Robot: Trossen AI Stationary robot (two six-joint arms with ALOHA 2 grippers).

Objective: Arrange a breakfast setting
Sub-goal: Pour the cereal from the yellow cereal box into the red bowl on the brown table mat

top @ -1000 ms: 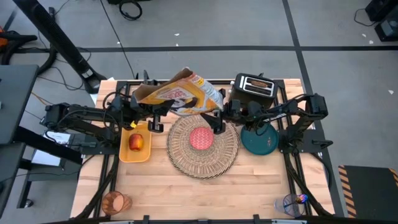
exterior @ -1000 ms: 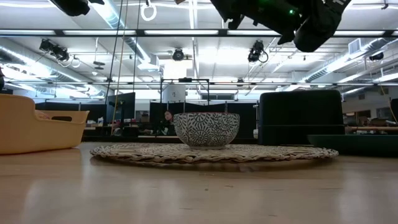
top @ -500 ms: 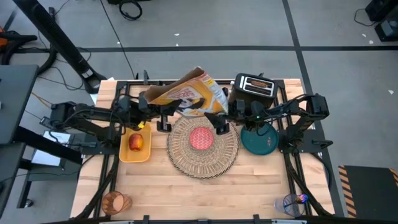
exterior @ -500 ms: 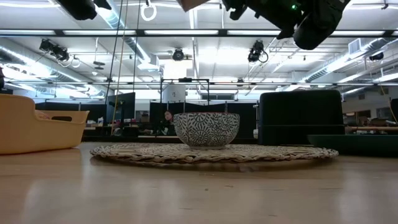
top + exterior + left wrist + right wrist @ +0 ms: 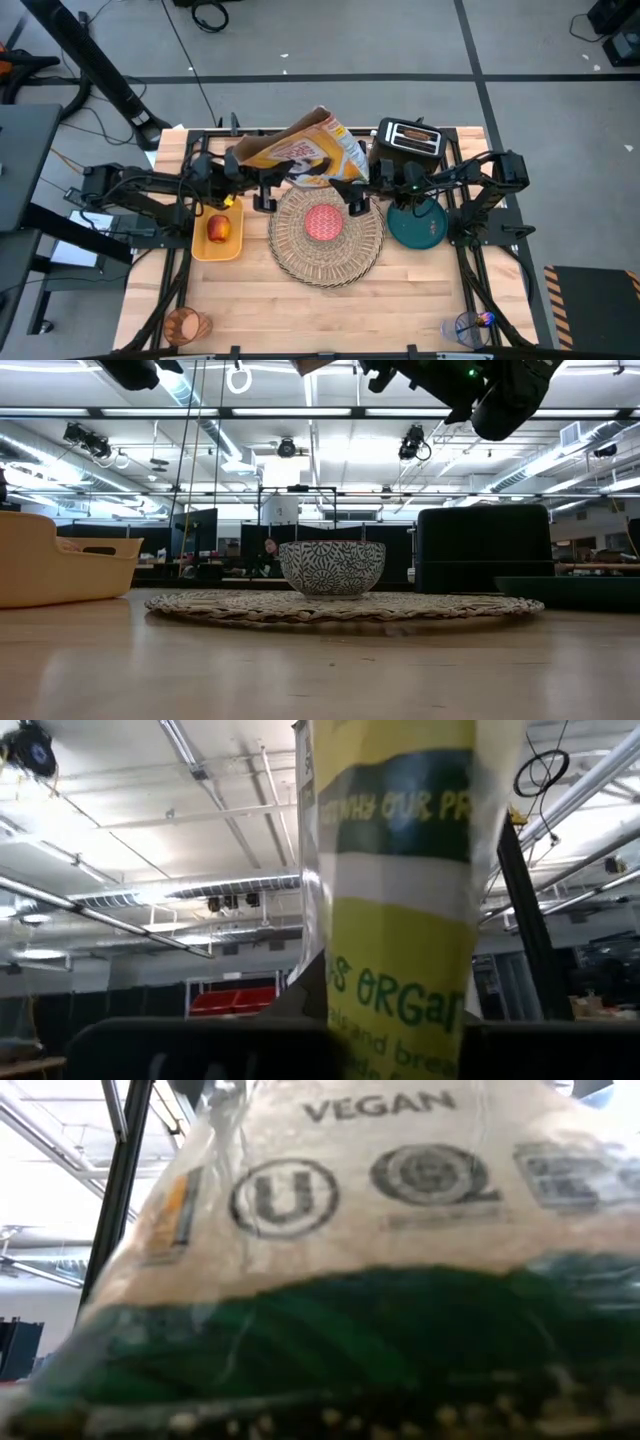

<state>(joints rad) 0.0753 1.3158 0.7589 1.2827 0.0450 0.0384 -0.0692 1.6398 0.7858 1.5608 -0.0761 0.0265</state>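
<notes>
A bread bag (image 5: pixel 300 150), yellow and orange print with clear plastic, hangs in the air over the table's far middle. My left gripper (image 5: pixel 264 190) is shut on it from the left. My right gripper (image 5: pixel 352 200) sits just under the bag's right end, and the bag (image 5: pixel 330 1260) fills the right wrist view. A pink bowl (image 5: pixel 323 222) stands on the round woven placemat (image 5: pixel 325 262). The teal plate (image 5: pixel 417 225) lies to the mat's right. A red apple (image 5: pixel 219 229) sits in a yellow bin (image 5: pixel 217 250). My left gripper pinches the bag's yellow printed plastic (image 5: pixel 400 1010) between its two fingers (image 5: pixel 200 1050). The fingers slant upward from the table's left side. The bag rises past them, lifted clear of the table.
A black toaster (image 5: pixel 410 140) stands at the far right behind the plate. An orange cup (image 5: pixel 186 325) is at the near left corner. A clear cup with a blue spoon (image 5: pixel 470 325) is at the near right corner.
My left gripper has gone toward the table's right edge with the bag. The bag has shifted right and tipped more upright, its top now higher over the far middle. It has kept still over the last half second.
</notes>
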